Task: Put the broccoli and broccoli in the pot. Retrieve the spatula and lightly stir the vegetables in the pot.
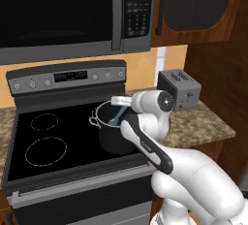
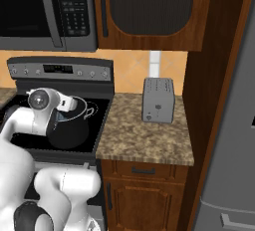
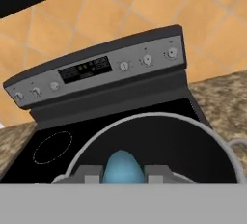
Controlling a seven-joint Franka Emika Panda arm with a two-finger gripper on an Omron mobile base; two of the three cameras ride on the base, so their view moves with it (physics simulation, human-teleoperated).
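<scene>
Your jaws were clamped on the light-blue spatula [image 3: 124, 168], its blade hanging inside the dark pot [image 1: 112, 139]. That pot sat on the black stovetop [image 1: 43, 141], with the grey toaster [image 2: 158, 100] well apart on the worktop [image 2: 144, 140].

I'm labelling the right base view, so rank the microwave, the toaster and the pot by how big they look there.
1. Microwave, largest, though cropped.
2. Pot and toaster look about alike; the arm hides part of the pot, so I won't rank them.
</scene>
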